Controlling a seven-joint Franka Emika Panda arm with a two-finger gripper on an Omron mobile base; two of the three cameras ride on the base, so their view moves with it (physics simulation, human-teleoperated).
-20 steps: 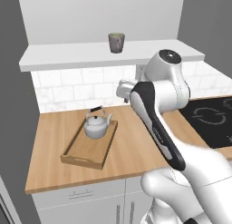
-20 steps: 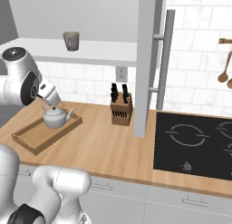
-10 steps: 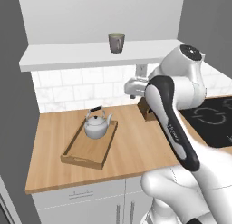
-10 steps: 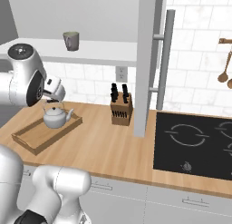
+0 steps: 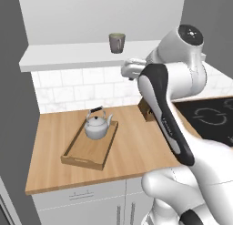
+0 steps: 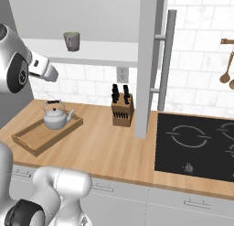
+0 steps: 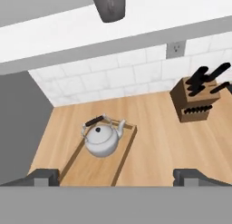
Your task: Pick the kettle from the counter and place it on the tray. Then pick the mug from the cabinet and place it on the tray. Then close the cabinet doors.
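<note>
Items I see, left to right. Tray [image 5: 82, 155]: left on the tabletop [image 5: 136, 149], lower left of the left base view. Kettle [image 5: 97, 127]: standing upright at the tray's far end. Mug [image 5: 116, 42]: top centre, on the cabinet [image 5: 68, 60] shelf. My fingers [image 7: 43, 177]: spread wide apart, holding nothing, above the tray. Knife block [image 6: 122, 110]: mid tabletop.

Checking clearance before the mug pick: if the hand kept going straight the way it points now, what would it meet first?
Probably the counter or backsplash beside the tray, right of the kettle; depth is unclear. The open hand aims below the mug.
</note>
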